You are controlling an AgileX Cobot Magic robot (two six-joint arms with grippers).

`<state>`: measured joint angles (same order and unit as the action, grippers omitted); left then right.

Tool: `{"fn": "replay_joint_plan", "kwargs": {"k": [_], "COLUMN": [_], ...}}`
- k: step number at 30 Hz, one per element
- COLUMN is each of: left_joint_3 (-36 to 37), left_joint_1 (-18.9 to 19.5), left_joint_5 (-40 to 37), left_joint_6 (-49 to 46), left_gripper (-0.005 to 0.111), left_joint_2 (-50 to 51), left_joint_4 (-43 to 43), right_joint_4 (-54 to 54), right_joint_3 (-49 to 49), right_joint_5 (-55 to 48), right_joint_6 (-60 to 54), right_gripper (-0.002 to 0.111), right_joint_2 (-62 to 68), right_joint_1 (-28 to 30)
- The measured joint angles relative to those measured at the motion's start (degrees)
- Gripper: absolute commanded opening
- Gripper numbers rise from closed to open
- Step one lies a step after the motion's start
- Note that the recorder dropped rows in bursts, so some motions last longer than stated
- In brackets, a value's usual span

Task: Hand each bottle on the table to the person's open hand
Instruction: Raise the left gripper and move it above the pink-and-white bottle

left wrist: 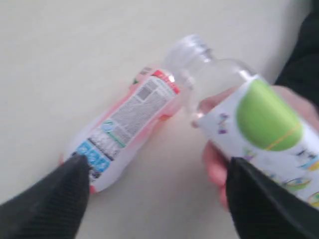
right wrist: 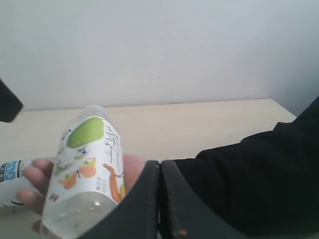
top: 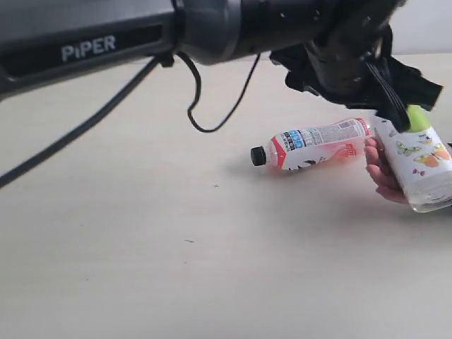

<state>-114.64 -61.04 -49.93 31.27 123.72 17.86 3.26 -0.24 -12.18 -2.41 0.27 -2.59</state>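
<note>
Two bottles point(top: 311, 145) point(top: 422, 166), one hand point(top: 381, 176)

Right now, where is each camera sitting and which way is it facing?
Exterior: seems raised well over the table, looking down across it at the pink-red bottle and the fruit-print bottle in the person's hand; the left arm crosses in front.
Left wrist: above, facing down on both bottles; the left claw shows, fingers spread.
Right wrist: well above the table, facing level toward a white wall; the shut right claw and a black sleeve show.
All three share the fruit-print bottle in the hand.
</note>
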Motion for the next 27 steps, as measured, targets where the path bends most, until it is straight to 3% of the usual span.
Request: {"fn": "replay_joint_plan", "kwargs": {"k": [2,3,12,22,27], "left_joint_3": [0.0,0.0,0.0,1.36,7.26], "left_joint_1": [1.85,2.86,11.49,24.66,29.51], "left_joint_5": [-2.83,-4.23,-9.79,-10.88,-11.02], "left_joint_6": [-3.5,-5.13,-21.38,-54.75,-68.03], "left_gripper": [0.011,0.001,0.0,0.0,0.0], "left_joint_2": [-0.68,-0.79,-1.31,-1.42,-1.94], "left_joint_4": [-0.86,-1.46,-7.83,-45.92,-56.88], "right_joint_4": [0.0,0.0,0.0,0.0,0.0], "right_joint_3": [0.0,0.0,0.0,0.0,0.0], "right_joint_5": [0.0,0.0,0.0,0.0,0.0], "right_joint_6": [0.0,0.0,0.0,0.0,0.0], "right_gripper": [0.0,0.0,0.0,0.0,0.0], "right_joint_2": [0.0,0.0,0.0,0.0,0.0], "right_joint_1": [0.0,0.0,0.0,0.0,0.0]}}
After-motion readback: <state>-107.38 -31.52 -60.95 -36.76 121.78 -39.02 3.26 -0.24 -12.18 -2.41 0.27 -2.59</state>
